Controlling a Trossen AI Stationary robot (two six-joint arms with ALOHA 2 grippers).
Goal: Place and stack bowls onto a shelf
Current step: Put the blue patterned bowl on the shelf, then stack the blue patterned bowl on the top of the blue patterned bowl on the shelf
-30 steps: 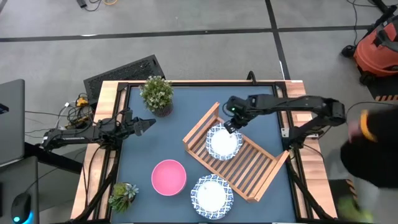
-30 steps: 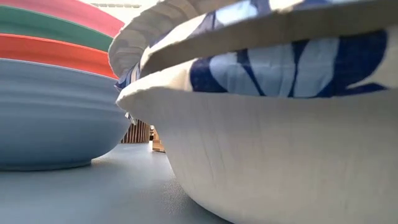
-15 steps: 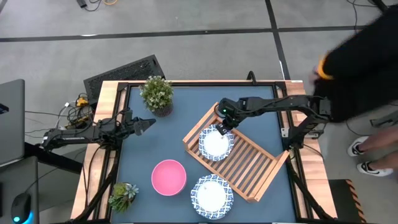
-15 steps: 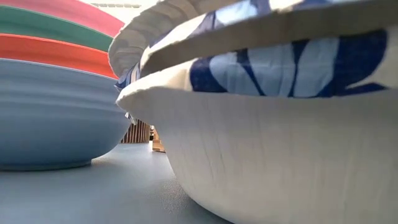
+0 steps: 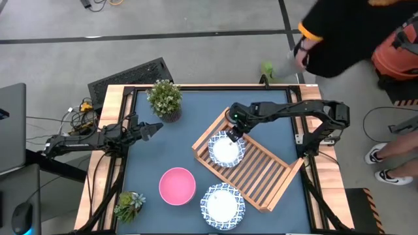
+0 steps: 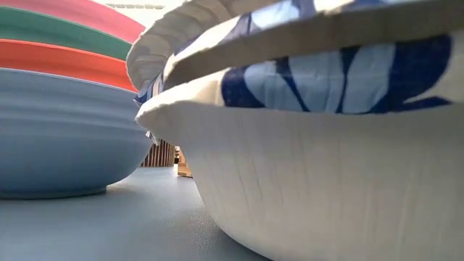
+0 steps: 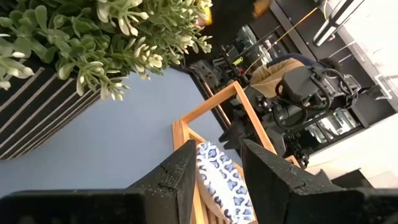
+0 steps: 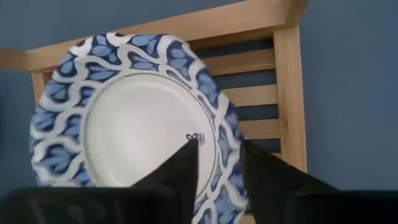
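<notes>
Filling the low view, stacked bowls (image 6: 65,130) hide the shelf (image 5: 261,171). Its long axis runs diagonally, far-left to near-right. The right gripper (image 5: 232,134) releases the patterned bowl (image 5: 226,149) rim at its far-left end; the left gripper (image 5: 151,130), slightly open, waits left.

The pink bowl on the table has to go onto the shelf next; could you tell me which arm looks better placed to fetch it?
Probably the left. Its claw waits open on the pink bowl's side, while the right claw is busy over the patterned bowl on the shelf.
</notes>
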